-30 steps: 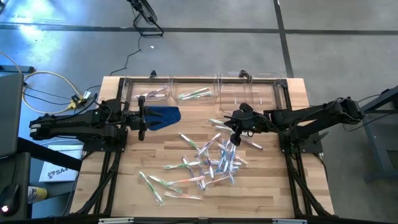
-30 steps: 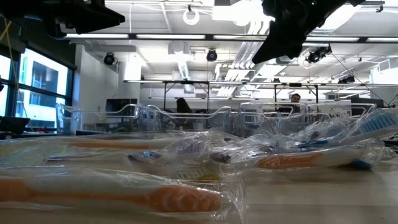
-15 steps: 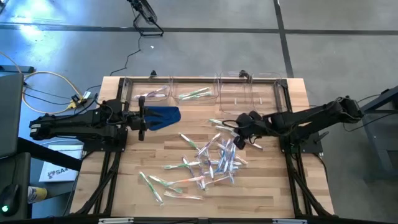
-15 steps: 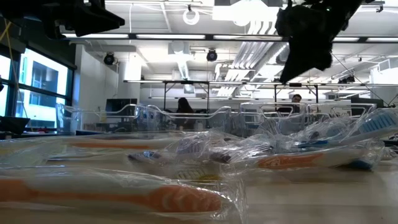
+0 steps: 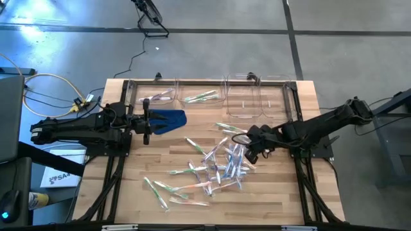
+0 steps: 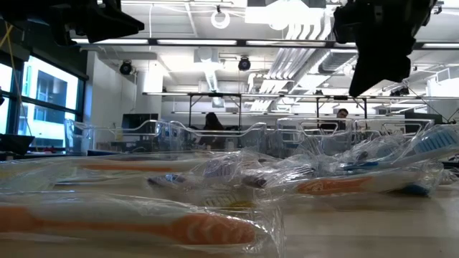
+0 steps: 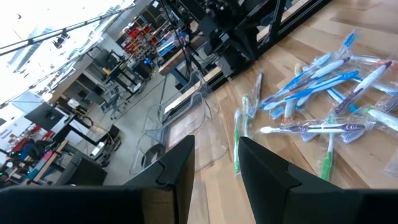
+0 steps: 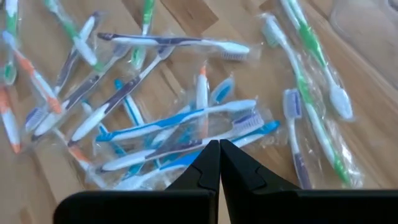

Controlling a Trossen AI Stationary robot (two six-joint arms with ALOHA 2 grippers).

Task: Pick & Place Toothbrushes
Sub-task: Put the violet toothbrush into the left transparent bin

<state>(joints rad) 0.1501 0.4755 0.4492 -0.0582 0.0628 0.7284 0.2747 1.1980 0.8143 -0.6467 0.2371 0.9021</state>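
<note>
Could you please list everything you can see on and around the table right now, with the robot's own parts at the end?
toothbrushes: some two dozen, green, blue, purple and orange handles in clear wrap, scattered over the table's middle and front; a few more lie in the bins.
clear bins: a row, transparent, along the table's far edge.
table: one, light wood planks.
yellow cable: one, looped on the floor left of the table.
left gripper: part open, holding nothing.
right gripper: shut, empty, over the right edge of the pile.
</note>
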